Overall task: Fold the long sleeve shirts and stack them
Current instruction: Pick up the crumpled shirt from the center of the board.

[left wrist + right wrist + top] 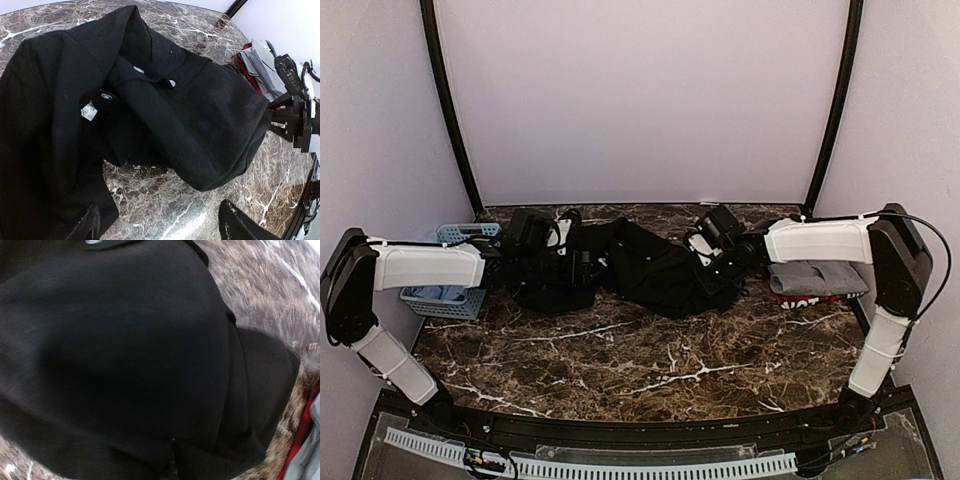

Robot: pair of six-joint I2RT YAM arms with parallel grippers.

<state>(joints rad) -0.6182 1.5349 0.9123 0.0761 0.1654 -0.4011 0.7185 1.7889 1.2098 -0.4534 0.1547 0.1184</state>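
The large black shirt (650, 270) lies crumpled at the far middle of the marble table, between my two grippers. In the left wrist view the black shirt (165, 110) shows its collar, pale buttons and a white tag. My left gripper (160, 222) is open, with bare marble between its fingers and its left finger at the cloth's edge. My right gripper (172, 462) is shut on the black shirt (125, 355), which fills its view. A folded grey shirt (817, 277) lies on the red-edged one (810, 299) at the right.
A light-blue lattice basket (445, 300) stands at the far left, behind the left arm. The grey and red stack also shows in the left wrist view (260, 65). The table's back wall is close behind the shirt.
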